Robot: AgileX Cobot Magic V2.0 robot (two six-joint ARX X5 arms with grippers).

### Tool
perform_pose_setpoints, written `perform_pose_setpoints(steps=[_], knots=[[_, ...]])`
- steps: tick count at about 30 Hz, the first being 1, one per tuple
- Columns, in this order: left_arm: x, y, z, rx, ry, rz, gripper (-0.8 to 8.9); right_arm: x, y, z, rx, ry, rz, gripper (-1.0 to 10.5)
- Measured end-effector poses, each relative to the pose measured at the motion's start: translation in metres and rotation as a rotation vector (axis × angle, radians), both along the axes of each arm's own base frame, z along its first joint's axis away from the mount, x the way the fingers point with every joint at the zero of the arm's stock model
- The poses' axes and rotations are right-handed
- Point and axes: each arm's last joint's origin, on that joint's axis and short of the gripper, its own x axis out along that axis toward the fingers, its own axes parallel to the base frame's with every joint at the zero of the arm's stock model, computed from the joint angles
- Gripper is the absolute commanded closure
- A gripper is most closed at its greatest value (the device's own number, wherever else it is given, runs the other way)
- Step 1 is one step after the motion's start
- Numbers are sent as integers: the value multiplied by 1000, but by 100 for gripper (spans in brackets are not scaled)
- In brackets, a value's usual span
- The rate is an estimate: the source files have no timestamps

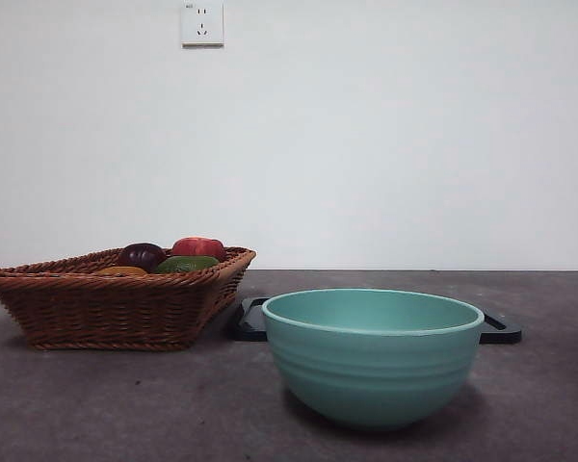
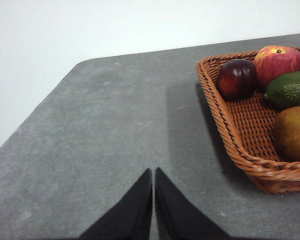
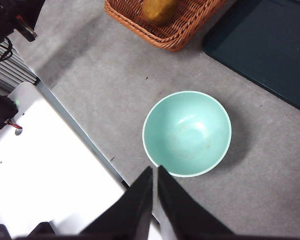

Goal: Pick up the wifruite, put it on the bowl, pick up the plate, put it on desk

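Note:
The teal-green bowl stands empty on the dark grey desk, near the front and right of centre. It also shows from above in the right wrist view. The brown wicker basket at the left holds a dark red fruit, a red-yellow apple, a green avocado and a yellow-brown fruit. My left gripper is shut and empty over bare desk beside the basket. My right gripper is shut and empty, high above the bowl's near rim.
A glossy black tray lies flat behind the bowl, next to the basket; it also shows in the right wrist view. The robot's white base borders the desk's edge. A wall socket sits high on the white wall.

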Motion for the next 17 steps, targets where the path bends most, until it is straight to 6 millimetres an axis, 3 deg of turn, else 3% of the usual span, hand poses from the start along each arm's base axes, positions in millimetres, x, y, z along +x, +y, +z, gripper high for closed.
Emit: perform_pose_setpoints(steps=[8, 12, 17], knots=[[0, 0, 0, 0, 0, 0, 806, 3, -5, 4, 16, -82, -13, 942], [0, 0, 0, 0, 0, 0, 806, 10, -25, 10, 68, -321, -115, 942], [0, 0, 0, 0, 0, 0, 806, 12, -56, -2, 106, -569, -348, 942]])
